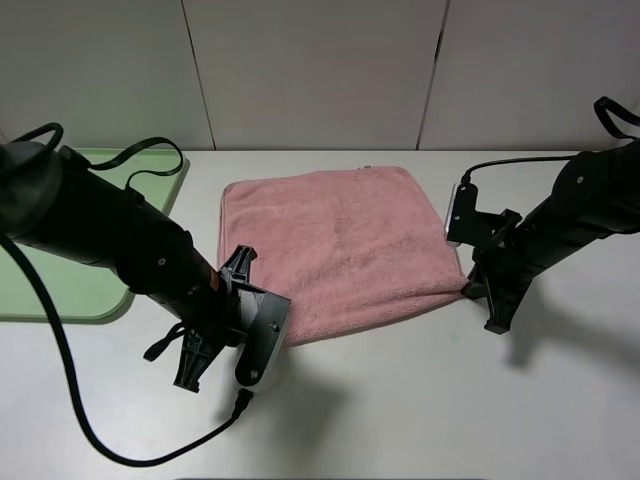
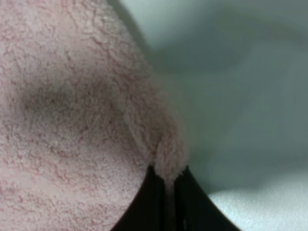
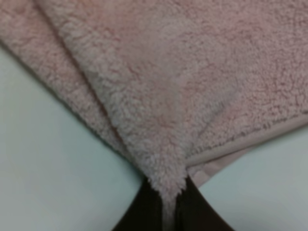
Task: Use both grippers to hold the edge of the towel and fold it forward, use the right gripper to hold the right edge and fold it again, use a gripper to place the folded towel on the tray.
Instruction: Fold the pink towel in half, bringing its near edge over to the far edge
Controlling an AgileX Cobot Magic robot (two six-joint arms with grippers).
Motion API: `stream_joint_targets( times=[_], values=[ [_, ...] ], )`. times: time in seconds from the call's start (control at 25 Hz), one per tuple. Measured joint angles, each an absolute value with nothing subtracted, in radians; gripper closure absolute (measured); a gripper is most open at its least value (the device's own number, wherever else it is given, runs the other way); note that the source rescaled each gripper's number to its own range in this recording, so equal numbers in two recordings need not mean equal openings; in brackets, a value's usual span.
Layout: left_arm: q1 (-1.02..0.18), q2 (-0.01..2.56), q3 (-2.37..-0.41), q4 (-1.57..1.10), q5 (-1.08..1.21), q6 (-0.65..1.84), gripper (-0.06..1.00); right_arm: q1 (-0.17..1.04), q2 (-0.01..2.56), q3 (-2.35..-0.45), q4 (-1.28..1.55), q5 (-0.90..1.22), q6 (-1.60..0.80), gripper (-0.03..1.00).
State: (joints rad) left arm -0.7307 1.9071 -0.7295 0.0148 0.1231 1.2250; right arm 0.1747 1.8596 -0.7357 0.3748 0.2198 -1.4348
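Observation:
The pink towel (image 1: 340,245) lies spread on the white table in the exterior high view. At its near left corner my left gripper (image 1: 262,318) is shut on the towel's edge; the left wrist view shows pink pile (image 2: 166,159) pinched between the black jaws. My right gripper (image 1: 468,290) is shut on the near right corner, where the right wrist view shows a bunched fold of towel (image 3: 166,178) squeezed in the jaws and the stitched hem (image 3: 231,149) running beside it. The light green tray (image 1: 90,290) sits at the far left, partly hidden behind the left arm.
Bare white table (image 1: 420,400) stretches in front of the towel. A grey panelled wall (image 1: 320,70) stands behind it. Black cables (image 1: 70,390) trail from the left arm across the front left of the table.

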Motion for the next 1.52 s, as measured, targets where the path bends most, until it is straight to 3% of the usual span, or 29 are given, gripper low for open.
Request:
stream_joint_targets(
  times=[0.68, 1.16, 1.52],
  values=[
    [-0.731, 1.796, -0.712, 0.018, 0.245, 1.152, 0.94, 0.180, 1.736, -0.731, 0.378, 0.422, -1.383, 0.97],
    [-0.731, 1.670, -0.707, 0.025, 0.336, 1.087, 0.94, 0.180, 1.725, -0.730, 0.377, 0.482, -1.284, 0.97],
    [-0.731, 1.616, -0.707, 0.026, 0.372, 1.064, 0.94, 0.180, 1.578, -0.730, 0.377, 0.503, -1.179, 0.97]
  ],
)
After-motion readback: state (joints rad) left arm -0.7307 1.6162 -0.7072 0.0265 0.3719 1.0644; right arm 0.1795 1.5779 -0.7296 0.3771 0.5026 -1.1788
